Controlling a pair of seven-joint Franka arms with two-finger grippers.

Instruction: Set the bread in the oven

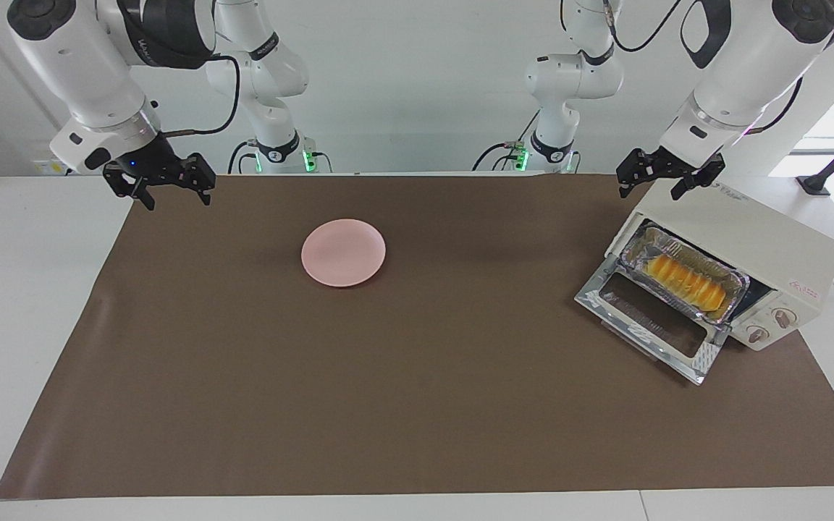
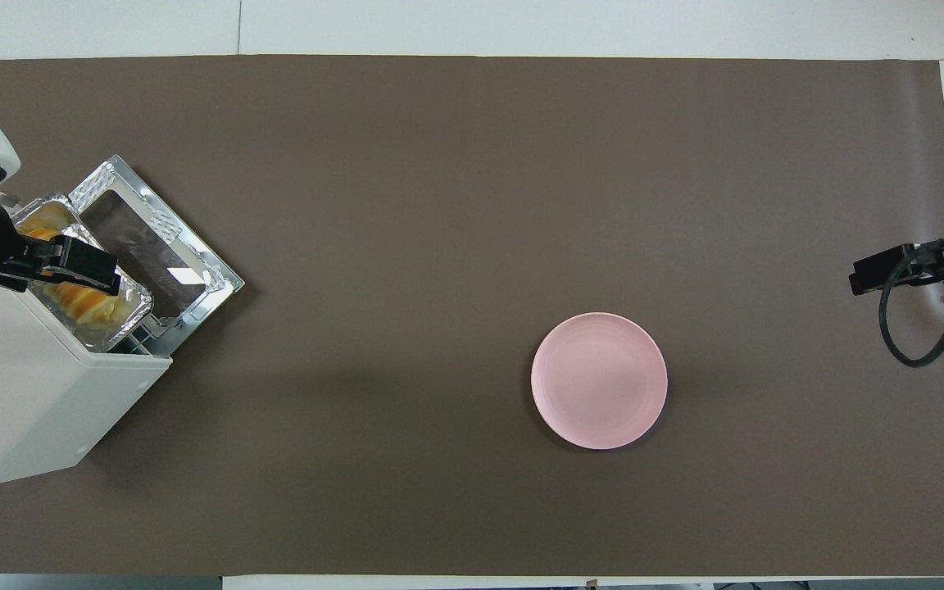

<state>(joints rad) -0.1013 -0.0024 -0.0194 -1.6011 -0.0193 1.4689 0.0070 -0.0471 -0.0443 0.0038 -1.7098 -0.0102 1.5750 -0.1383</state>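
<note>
The bread, a ridged yellow-orange loaf, lies in a crinkled foil tray in the mouth of the cream-white oven at the left arm's end of the table. The oven's glass door hangs open onto the mat. My left gripper hovers open and empty over the oven's top edge. In the overhead view the left gripper covers part of the bread. My right gripper waits open over the mat's edge at the right arm's end.
A round pink plate sits bare on the brown mat, toward the right arm's end and nearer to the robots than the table's middle. In the overhead view the plate lies apart from the oven.
</note>
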